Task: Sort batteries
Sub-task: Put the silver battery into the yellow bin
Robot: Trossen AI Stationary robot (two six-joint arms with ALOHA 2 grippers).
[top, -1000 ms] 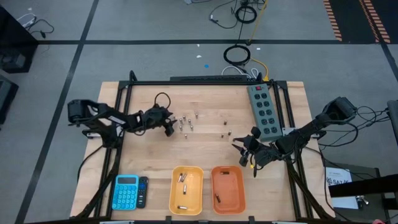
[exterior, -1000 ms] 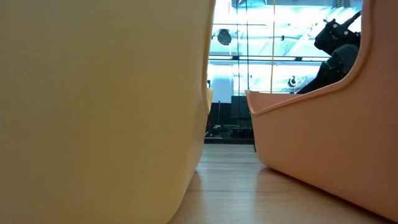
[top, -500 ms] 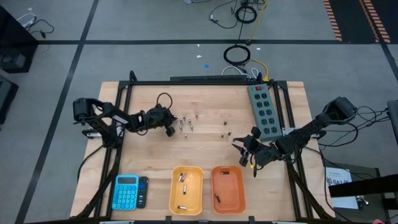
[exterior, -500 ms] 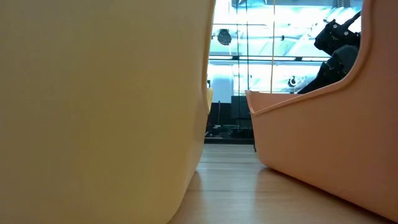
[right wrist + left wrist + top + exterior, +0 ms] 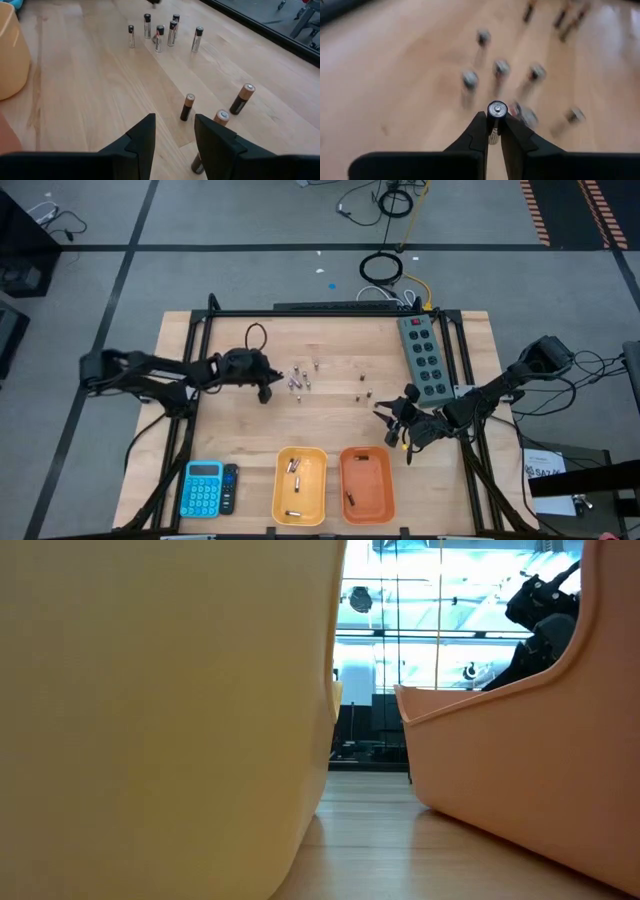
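I've got the left tool pinched on a small silvery upright battery, near the left side of the wooden desk. My read: lift straight up, clear of the standing silvery batteries, then cross to the yellow plastic bin at the near edge. Right tool waits parted over the dark copper-topped batteries near the right side.

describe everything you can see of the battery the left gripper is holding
The battery is a small silvery cylinder, seen end-on in the left wrist view: a round metal cap with a raised centre nub. It stands pinched between the two dark fingers of the left gripper, which touch its sides. Its body is mostly hidden behind them. It is held in the air at the left side of the cluster of upright batteries on the wooden table.
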